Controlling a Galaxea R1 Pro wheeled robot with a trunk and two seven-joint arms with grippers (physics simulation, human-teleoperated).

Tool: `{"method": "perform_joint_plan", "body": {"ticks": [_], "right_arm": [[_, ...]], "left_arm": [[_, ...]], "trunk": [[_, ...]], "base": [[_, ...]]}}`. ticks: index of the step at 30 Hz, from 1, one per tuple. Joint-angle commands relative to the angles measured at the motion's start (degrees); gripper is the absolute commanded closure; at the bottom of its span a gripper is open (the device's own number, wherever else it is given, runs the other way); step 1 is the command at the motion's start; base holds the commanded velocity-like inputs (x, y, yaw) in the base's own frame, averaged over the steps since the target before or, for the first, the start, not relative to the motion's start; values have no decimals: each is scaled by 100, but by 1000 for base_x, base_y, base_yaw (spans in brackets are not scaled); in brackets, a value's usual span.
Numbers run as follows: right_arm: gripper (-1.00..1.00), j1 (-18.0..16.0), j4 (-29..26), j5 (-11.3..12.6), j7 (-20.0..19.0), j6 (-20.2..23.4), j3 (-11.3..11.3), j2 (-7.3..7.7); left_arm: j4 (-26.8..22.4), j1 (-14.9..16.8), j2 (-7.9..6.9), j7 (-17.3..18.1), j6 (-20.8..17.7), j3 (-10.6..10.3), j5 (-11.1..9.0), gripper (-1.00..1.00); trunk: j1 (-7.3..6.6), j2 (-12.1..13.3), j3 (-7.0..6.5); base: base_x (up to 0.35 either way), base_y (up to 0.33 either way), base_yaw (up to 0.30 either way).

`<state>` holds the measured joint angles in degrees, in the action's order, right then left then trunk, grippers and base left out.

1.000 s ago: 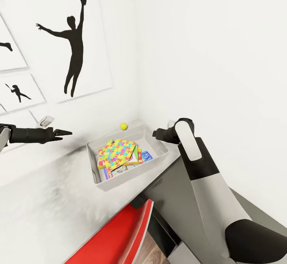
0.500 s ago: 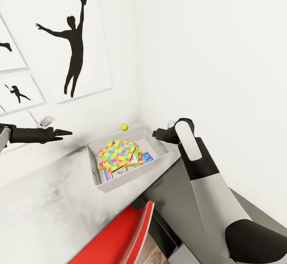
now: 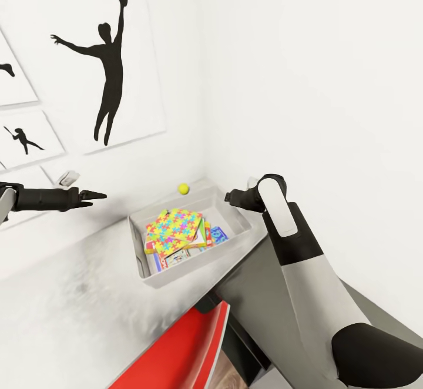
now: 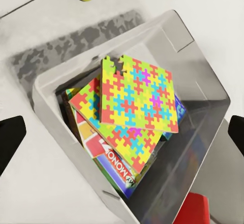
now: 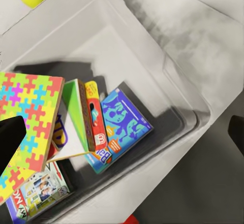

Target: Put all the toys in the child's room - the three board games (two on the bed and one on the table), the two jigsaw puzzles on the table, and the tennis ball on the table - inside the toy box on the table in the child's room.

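The toy box (image 3: pixel 238 225) sits on the table (image 3: pixel 70 295) near its corner, and it holds the jigsaw puzzles (image 3: pixel 175 230) stacked on top of the board games (image 3: pixel 216 235). In the left wrist view the upper puzzle lies crooked over the lower one, with a lettered game box showing beneath. In the right wrist view the small blue game (image 5: pixel 120 129) lies flat on the box floor beside a green-edged game (image 5: pixel 80 115) that stands tilted on its edge.

The tennis ball (image 3: pixel 183 188) is the only toy left out. It rests on the table just beyond the far rim of the toy box, close to the wall.

The left gripper (image 3: pixel 94 195) hovers over the table, well apart from the toy box's left wall. The right gripper (image 3: pixel 229 196) hangs over the toy box's right rim. In each wrist view the dark fingertips (image 4: pixel 10 137) stand far apart at the frame edges with nothing between them, so both pincers are spread and empty.

The risk now is the ball itself. It is round and free on a smooth top, so a finger that nudges it before closing could send it rolling along the wall or off the table. Reaching across the toy box could also clip its rim and shift the box, or tip the tilted game.
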<state>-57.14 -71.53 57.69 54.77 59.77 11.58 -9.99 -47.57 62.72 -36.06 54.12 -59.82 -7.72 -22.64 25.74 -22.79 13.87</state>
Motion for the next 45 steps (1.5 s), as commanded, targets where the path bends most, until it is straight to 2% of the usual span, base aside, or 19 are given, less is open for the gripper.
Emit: {"method": "perform_joint_plan", "body": {"ticks": [1,20,23,28,31,33,36,40,45], "right_arm": [[-100,-7,-3,50,60,23,3,-1],[-100,-10,87,39,40,23,27,-1],[-100,-20,256,32,59,23,28,-1],[-100,-117,794,11,99,10,28,-1],[-100,-198,990,-6,110,-18,28,-1],[-100,-218,1026,-14,120,-23,30,-1],[-100,-290,1066,-31,243,-23,35,-1],[-100,-450,1081,-30,489,4,42,-1],[-100,-581,1075,-23,775,23,45,-1]], "left_arm": [[2,9,-6,19,-18,-17,-3,-100],[2,8,27,12,-18,-37,17,-100],[4,9,109,-8,-18,-47,31,-100],[26,11,358,-117,-18,-53,46,-100],[53,12,526,-456,-14,-52,48,-100],[68,10,584,-655,-13,-49,45,-100],[140,10,725,-1211,-10,-21,39,-100],[292,12,769,-1520,0,0,33,-100],[442,12,794,-1728,18,6,32,-100]], "trunk": [[4,-13,12],[4,-13,12],[4,-13,12],[4,-13,12],[4,-13,12],[4,-13,12],[4,-13,12],[4,-13,12],[4,-13,12]], "base": [[64,29,0],[6,3,0],[0,0,0],[0,0,0],[0,0,0],[0,0,0],[0,0,0],[0,0,0],[0,0,0]]}}
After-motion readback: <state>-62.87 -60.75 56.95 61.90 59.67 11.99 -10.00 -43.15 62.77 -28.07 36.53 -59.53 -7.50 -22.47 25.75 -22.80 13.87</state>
